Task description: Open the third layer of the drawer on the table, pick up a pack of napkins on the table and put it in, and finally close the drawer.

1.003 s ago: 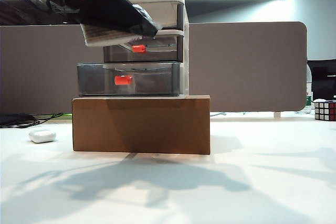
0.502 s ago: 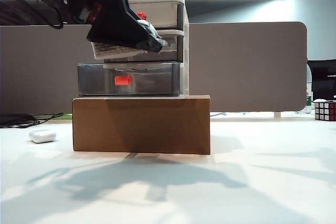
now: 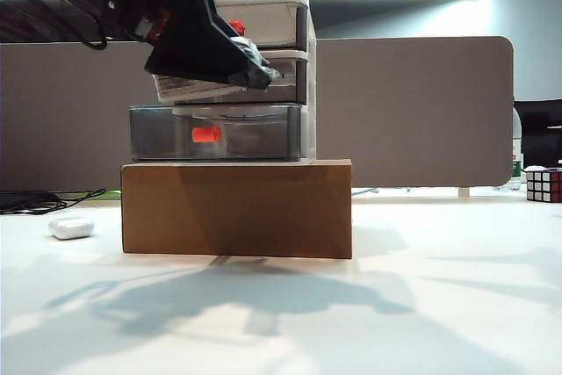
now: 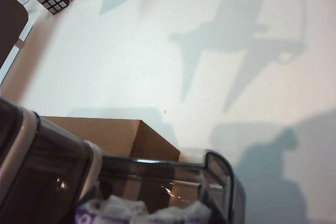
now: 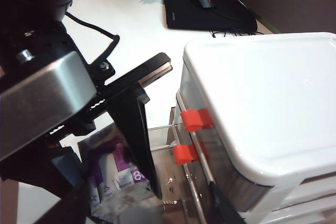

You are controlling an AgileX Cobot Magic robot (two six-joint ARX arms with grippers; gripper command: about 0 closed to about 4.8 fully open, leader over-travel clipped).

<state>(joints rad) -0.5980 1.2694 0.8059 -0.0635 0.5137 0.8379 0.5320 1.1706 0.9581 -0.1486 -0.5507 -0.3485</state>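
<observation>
The drawer (image 3: 263, 85) stands on a brown cardboard box (image 3: 237, 208). Its third layer (image 3: 255, 133), smoky grey with a red handle (image 3: 206, 134), is pulled out. My left gripper (image 3: 250, 72) hangs tilted just above that open drawer, part open around the pack of napkins (image 3: 189, 85). In the right wrist view the left gripper's black fingers (image 5: 137, 140) open around the purple-printed pack (image 5: 113, 174) over the clear tray (image 5: 178, 192). The left wrist view shows the pack (image 4: 142, 213) above the open drawer's front rim (image 4: 220, 166). My right gripper (image 5: 191, 214) waits open beside the unit's white top (image 5: 262, 93).
A small white oval case (image 3: 70, 228) lies on the table left of the box. A Rubik's cube (image 3: 543, 185) sits at the far right edge. A grey partition (image 3: 421, 111) closes the back. A black mouse pad with a mouse (image 5: 205, 3) lies beyond the unit.
The left gripper has come down and a little to the right with the pack, still just over the open third layer. The right arm has stayed still.
</observation>
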